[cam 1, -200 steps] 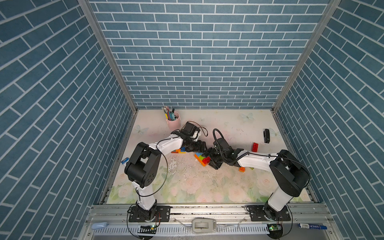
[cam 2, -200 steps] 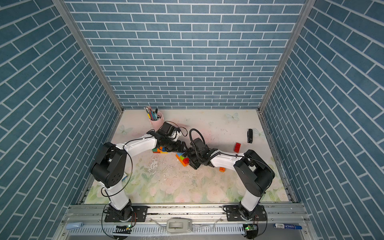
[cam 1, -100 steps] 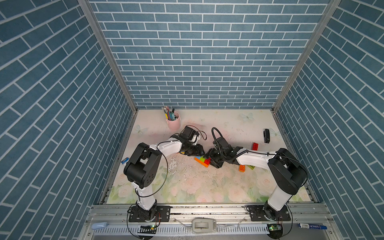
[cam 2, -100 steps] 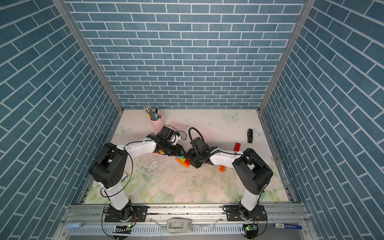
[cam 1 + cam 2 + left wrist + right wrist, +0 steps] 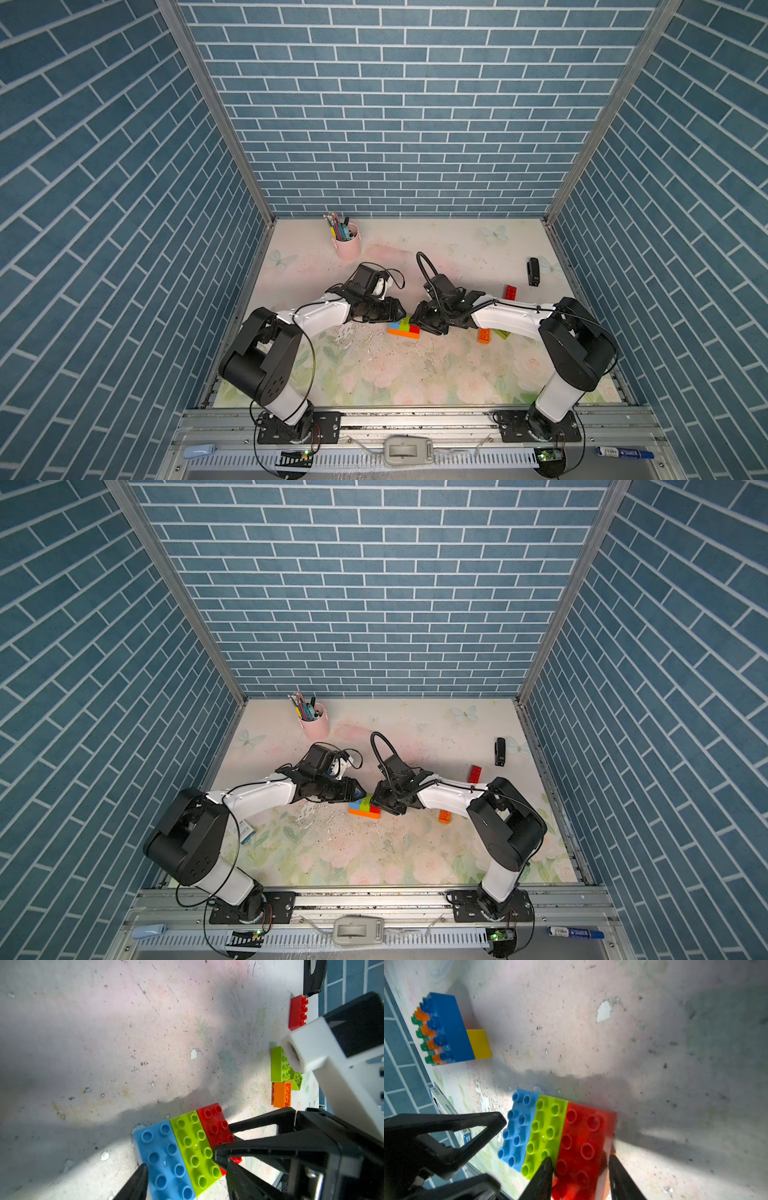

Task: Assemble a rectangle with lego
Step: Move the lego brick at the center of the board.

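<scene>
Blue (image 5: pixel 164 1159), lime (image 5: pixel 195 1147) and red (image 5: pixel 216 1124) lego bricks sit side by side on an orange one, forming a small block (image 5: pixel 404 328) at mid-table. My right gripper (image 5: pixel 578 1160) reaches in from the right, its jaws part open around the red brick (image 5: pixel 583 1142). My left gripper (image 5: pixel 185 1165) comes from the left and straddles the blue and lime bricks. One of its fingers (image 5: pixel 141 1176) rests by the blue brick's outer side. The other tip is hidden, so its grip is unclear.
A loose red brick (image 5: pixel 511 292), an orange brick (image 5: pixel 483 335) and lime bricks (image 5: pixel 502 332) lie to the right. A blue, orange, green and yellow stack (image 5: pixel 450 1028) stands to the left. A pink pen cup (image 5: pixel 347 245) and a black stapler (image 5: pixel 533 271) sit toward the back.
My left gripper has moved a little toward the front. The right gripper's jaws have narrowed around the red brick.
</scene>
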Motion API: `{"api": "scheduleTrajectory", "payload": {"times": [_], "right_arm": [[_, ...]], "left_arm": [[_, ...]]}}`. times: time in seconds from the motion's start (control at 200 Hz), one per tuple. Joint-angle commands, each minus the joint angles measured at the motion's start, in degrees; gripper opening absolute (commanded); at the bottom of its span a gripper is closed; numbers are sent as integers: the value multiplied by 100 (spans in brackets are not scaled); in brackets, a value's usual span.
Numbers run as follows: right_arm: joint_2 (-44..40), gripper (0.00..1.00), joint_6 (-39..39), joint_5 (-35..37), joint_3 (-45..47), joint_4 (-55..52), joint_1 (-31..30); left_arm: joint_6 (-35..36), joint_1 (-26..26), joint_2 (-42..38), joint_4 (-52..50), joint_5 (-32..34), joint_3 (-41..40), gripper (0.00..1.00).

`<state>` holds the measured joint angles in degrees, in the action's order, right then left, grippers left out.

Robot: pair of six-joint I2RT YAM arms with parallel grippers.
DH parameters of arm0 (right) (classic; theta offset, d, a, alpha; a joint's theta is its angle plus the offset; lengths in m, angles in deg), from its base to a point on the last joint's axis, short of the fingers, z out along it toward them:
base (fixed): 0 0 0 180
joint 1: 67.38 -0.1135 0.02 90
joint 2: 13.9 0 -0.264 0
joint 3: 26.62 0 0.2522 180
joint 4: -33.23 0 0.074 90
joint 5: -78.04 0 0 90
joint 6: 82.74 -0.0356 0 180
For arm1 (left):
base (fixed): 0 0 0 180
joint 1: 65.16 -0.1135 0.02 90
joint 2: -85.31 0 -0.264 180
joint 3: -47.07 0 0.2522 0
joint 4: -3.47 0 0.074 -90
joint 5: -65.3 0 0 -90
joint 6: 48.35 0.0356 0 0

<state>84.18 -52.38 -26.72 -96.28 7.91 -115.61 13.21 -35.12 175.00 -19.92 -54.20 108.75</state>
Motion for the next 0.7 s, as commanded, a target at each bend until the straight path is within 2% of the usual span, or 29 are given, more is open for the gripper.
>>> {"api": "scheduleTrajectory", "payload": {"times": [0.0, 0.185, 0.43, 0.575, 0.695], "right_arm": [[-51, 42, 586, 267, 45, -543, -122], [-135, 41, 881, 497, 171, -588, -287], [-447, 48, 1181, 526, 242, -618, -365], [-422, 46, 1183, 492, 235, -597, -364], [-385, 45, 1154, 466, 281, -481, -372]], "left_arm": [[-98, 35, -190, 80, 126, -235, 62], [-203, 31, -606, 41, 297, -526, 64], [-445, 34, -1231, -13, 489, -968, 68], [-617, 76, -1595, 33, 602, -1326, 66], [-845, 302, -1705, 240, 660, -1637, 62]]}}
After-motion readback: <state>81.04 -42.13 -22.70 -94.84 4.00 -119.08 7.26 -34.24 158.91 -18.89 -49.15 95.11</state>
